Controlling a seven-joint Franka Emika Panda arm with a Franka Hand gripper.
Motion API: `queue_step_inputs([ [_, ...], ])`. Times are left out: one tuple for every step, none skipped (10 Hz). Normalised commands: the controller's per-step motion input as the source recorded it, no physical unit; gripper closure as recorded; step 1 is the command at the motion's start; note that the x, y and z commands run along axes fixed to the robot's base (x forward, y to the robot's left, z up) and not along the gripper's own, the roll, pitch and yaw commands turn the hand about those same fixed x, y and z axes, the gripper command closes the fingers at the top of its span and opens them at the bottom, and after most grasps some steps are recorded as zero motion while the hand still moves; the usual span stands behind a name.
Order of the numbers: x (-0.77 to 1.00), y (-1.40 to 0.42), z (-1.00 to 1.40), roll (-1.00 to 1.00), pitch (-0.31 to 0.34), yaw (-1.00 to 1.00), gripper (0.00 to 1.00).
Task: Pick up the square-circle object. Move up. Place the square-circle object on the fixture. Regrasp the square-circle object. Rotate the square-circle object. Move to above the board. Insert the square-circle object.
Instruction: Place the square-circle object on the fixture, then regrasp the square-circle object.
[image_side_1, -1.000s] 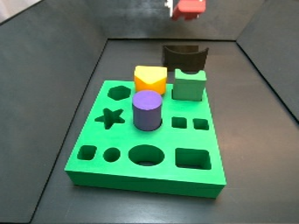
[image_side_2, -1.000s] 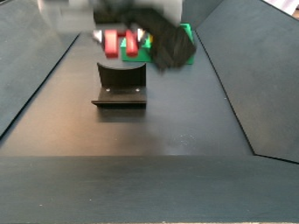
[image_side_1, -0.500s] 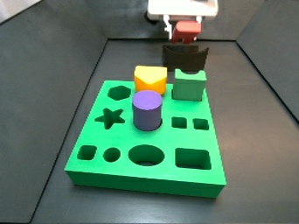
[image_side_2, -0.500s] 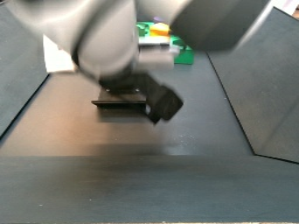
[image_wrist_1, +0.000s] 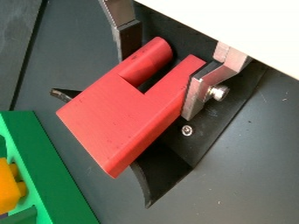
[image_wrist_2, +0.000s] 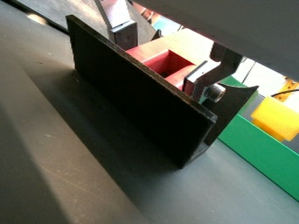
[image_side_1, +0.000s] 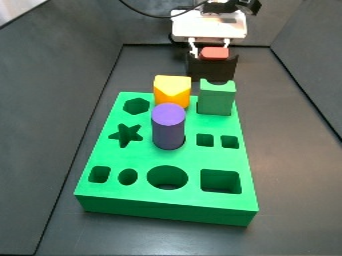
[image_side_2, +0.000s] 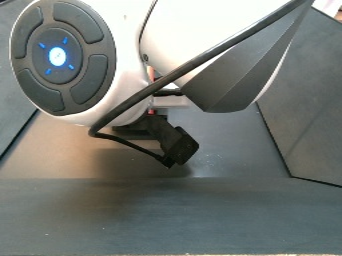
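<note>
Descended since earlier: gripper (image_wrist_1: 163, 66) clamped on red block (image_wrist_1: 122, 109), now at fixture (image_wrist_2: 140, 101). Seat squarely in the scoop before releasing.

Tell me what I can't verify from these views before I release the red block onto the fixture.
- Seating: in one wrist view the square-circle object covers its own contact with the fixture; in the second the fixture's black wall hides it.
- A side view: the arm's body blocks the gripper and almost all the fixture.
- Other side view: the gripper is small; finger contact unreadable.
- Board: cut off in both wrist views.
</note>
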Motion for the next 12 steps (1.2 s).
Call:
queue_step_inputs([
  [0.08, 0.05, -0.45, -0.11, -0.009, -0.05, 1.00],
  [0.00, -0.50, -0.17, 0.00, 0.000, 0.00, 1.00],
  [0.00, 0.00, 0.00, 0.00, 0.000, 0.00, 0.00],
  [0.00, 0.00, 1.00, -0.04, 0.006, -0.01, 0.00],
  [-0.01, 0.00, 1.00, -0.04, 0.010, 0.00, 0.00],
  [-0.02, 0.00, 1.00, -0.01, 0.016, 0.01, 0.00],
  [-0.03, 0.00, 1.00, 0.01, 0.019, 0.01, 0.00],
  [-0.03, 0.00, 1.00, 0.03, 0.034, 0.02, 0.00],
  [-0.03, 0.00, 0.89, 0.03, 0.049, 0.02, 0.00],
  [-0.03, 0.00, 0.65, 0.04, 0.067, 0.01, 0.00],
  [-0.02, 0.00, 0.53, 0.04, 0.076, 0.00, 0.00],
  [-0.02, 0.01, 0.29, 0.04, 0.086, -0.01, 0.00],
])
